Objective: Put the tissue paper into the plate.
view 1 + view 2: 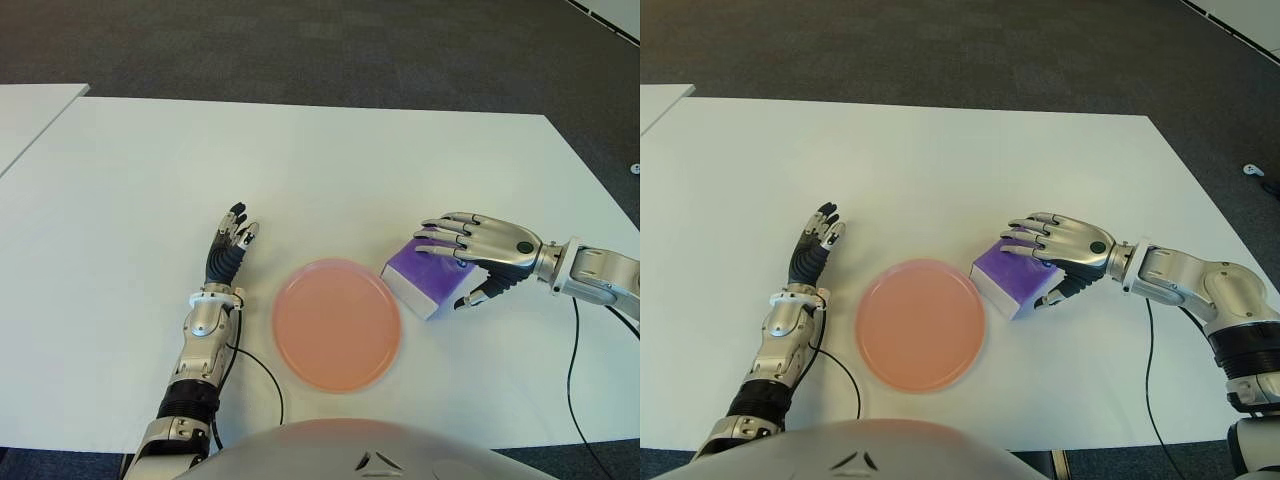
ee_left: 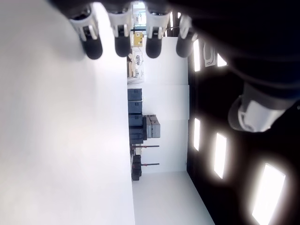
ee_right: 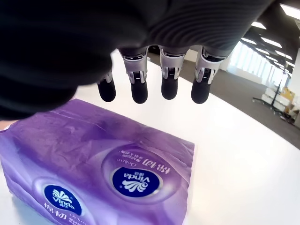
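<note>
since the soft, light tissue pack (image 1: 428,277) lies beside the plate (image 1: 338,323), the right robot hand (image 1: 478,250), spread open above it and empty, should pinch its long sides.

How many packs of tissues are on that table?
1. The purple plastic-wrapped tissue pack lies on the white table, just right of the round pink plate, under the right hand. None looks hidden.

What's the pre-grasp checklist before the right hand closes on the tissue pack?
1. Right hand over tissue pack: ok.
2. Fingers extended above the pack's top, not closed on it: ok.
3. Thumb contact on the pack's side: cannot tell.
4. Pink plate holds nothing: ok.
5. Pack lies on the table beside the plate, just off its right rim: ok.
6. Left hand open, left of the plate, out of the path: ok.
</note>
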`<state>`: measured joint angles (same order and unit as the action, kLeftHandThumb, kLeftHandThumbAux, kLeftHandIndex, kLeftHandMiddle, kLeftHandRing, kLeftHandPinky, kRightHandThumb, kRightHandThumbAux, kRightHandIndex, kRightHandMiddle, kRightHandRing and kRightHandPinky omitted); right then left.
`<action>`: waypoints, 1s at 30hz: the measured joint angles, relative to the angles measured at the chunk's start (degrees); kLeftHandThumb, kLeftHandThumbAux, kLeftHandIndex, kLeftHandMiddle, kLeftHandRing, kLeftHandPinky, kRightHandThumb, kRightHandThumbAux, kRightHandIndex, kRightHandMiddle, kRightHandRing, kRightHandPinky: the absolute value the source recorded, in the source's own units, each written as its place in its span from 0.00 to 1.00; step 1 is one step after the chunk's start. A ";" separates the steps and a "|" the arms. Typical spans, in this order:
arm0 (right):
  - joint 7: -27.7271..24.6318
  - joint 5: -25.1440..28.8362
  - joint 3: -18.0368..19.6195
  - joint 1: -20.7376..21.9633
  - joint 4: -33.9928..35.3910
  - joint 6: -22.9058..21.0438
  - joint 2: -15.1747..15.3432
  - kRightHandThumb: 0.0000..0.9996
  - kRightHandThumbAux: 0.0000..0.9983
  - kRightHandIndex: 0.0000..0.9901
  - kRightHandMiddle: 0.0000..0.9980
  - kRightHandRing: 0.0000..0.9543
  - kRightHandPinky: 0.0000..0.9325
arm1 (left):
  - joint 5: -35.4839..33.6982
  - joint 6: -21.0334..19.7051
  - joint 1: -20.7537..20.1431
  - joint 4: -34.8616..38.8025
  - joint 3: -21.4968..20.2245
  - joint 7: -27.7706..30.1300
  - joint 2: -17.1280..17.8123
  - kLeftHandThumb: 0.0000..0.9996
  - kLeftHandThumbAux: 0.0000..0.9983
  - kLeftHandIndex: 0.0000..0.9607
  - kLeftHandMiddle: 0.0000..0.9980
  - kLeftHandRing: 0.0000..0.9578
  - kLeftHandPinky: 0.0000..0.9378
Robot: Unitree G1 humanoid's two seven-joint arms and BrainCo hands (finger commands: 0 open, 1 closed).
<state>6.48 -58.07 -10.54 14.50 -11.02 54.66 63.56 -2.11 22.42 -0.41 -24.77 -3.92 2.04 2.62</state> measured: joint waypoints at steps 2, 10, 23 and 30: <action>-0.07 0.03 -0.08 0.08 -0.40 -0.38 -0.09 0.38 0.21 0.00 0.00 0.00 0.00 | 0.00 0.00 0.01 0.00 -0.02 0.00 0.00 0.00 0.48 0.00 0.00 0.00 0.00; -0.52 0.70 -0.30 0.50 -1.88 -1.88 -0.43 0.35 0.20 0.00 0.00 0.00 0.00 | 0.02 -0.02 0.03 -0.03 -0.05 0.00 0.00 0.00 0.48 0.00 0.00 0.00 0.00; 0.24 1.32 -2.03 2.29 -4.97 -2.64 -2.49 0.37 0.22 0.00 0.00 0.00 0.00 | 0.02 -0.06 0.35 0.56 -0.01 0.00 -0.01 0.00 0.47 0.00 0.00 0.00 0.00; 0.92 1.12 -3.41 4.92 -7.25 -2.64 -4.10 0.37 0.23 0.00 0.00 0.00 0.00 | 0.02 -0.40 0.59 1.10 0.05 0.00 -0.02 0.00 0.48 0.00 0.00 0.00 0.00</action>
<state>7.40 -56.94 -13.95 19.42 -18.27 52.02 59.46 -2.10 22.02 0.18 -23.67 -3.86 2.04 2.60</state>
